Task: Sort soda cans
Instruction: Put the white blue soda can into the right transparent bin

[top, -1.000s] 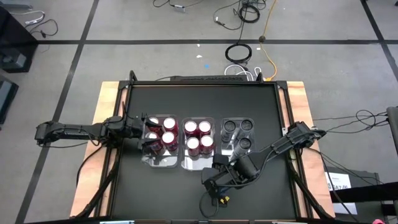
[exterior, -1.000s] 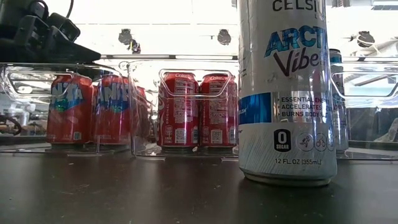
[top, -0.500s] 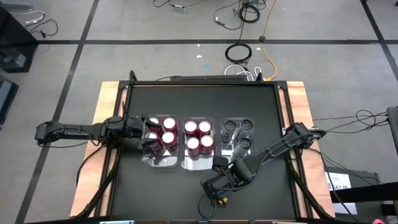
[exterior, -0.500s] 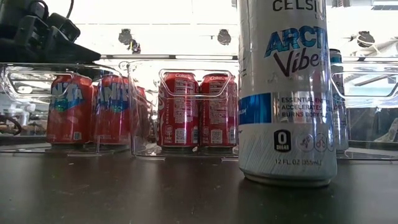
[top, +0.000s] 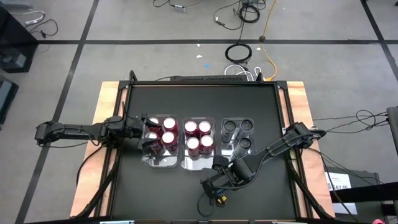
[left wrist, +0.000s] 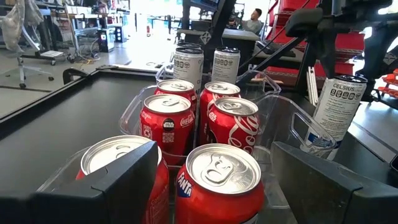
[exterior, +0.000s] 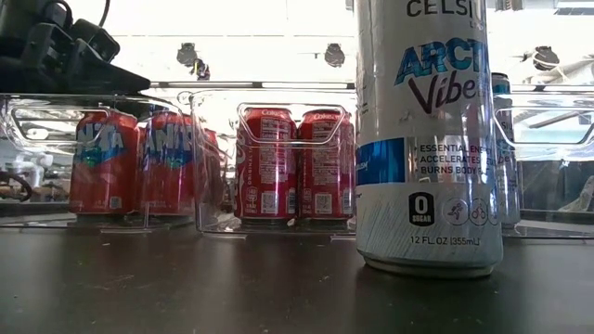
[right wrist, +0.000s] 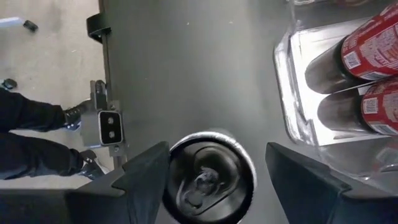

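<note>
Three clear bins stand side by side mid-table. The left bin [top: 163, 160] and middle bin [top: 198, 163] hold red soda cans [left wrist: 166, 121], and the right bin [top: 238, 153] holds dark-topped silver cans [top: 244, 144]. One tall silver soda can [exterior: 429, 139] stands upright on the black table in front of the bins. My right gripper [right wrist: 217, 152] hangs over it, pointing steeply down and open, a finger on either side of the can's top [right wrist: 208, 177]. My left gripper [left wrist: 214, 158] reaches level into the left bin, open, its fingers either side of a red can [left wrist: 222, 186].
A small camera block [right wrist: 107, 127] sits at the table's near edge, close to the silver can. The table's raised rim [top: 283, 112] runs around the black mat. Bare mat lies beyond the bins [top: 199, 99] and at the front left [top: 155, 193].
My right gripper has sunk a little toward the silver can's top and then kept still. The cans and bins stand as before.
</note>
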`<state>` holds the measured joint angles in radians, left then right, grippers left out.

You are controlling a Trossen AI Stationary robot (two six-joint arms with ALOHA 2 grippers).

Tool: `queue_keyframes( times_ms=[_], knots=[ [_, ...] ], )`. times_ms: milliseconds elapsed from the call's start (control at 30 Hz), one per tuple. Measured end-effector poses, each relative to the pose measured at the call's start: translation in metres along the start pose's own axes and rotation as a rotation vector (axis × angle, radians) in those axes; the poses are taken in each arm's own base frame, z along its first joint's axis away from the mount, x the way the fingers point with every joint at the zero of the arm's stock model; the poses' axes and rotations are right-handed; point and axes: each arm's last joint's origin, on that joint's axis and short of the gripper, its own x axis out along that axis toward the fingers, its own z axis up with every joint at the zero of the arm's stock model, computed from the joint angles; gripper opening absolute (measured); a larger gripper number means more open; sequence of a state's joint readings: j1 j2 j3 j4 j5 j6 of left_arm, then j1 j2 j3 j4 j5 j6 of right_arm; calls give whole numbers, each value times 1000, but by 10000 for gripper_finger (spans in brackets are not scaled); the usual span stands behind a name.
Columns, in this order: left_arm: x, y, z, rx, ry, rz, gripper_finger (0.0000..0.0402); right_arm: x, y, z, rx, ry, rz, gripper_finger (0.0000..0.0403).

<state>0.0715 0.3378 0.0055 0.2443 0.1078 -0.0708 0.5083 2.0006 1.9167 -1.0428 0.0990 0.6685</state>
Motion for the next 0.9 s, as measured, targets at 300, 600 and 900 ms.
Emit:
queue_keyframes(
  times_ms=[300, 600, 900],
  knots=[
    [0, 0, 0, 0, 0, 0, 321, -10, -1, 1, 30, -22, 18, 258],
    [0, 0, 0, 0, 0, 0, 321, -25, -2, 10, 69, -103, 78, 258],
    [0, 0, 0, 0, 0, 0, 321, -27, -1, 12, 11, -127, 90, 258]
  ],
)
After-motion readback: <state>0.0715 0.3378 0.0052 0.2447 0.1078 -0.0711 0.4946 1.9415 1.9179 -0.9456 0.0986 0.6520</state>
